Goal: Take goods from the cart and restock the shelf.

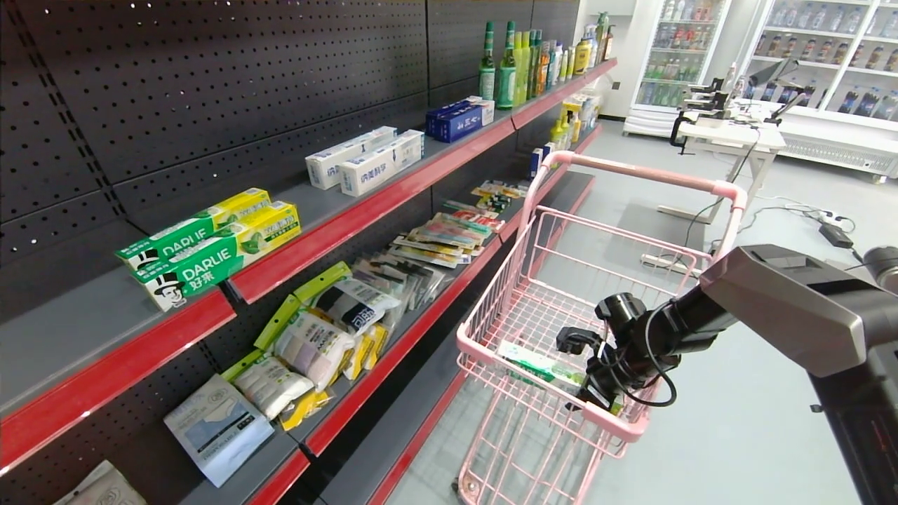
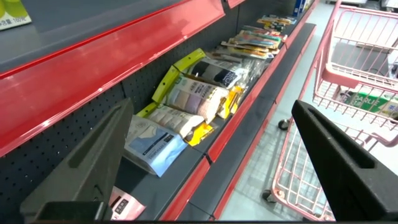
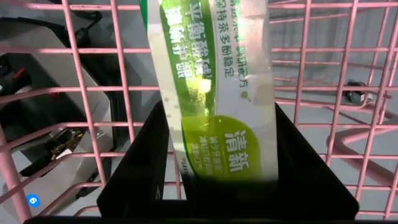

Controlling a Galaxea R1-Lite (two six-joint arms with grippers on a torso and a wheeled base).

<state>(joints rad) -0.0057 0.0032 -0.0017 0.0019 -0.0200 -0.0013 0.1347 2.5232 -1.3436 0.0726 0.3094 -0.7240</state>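
Clasping toothpaste box (image 3: 211, 74) in cart (image 1: 631, 170), right hand (image 3: 221, 115), left hand (image 2: 211, 107) spread

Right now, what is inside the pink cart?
One green-and-white toothpaste box lies in the cart, one end held by the right gripper. The basket floor under that gripper is open wire mesh.

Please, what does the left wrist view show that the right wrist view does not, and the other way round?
Only the left wrist view: the shelf with its red edges, the packets lying on a lower board, and the open left gripper hanging in front of them.
Only the right wrist view: the right gripper shut on the toothpaste box, seen from close by.
Both: the pink cart and the green and white toothpaste box inside it.
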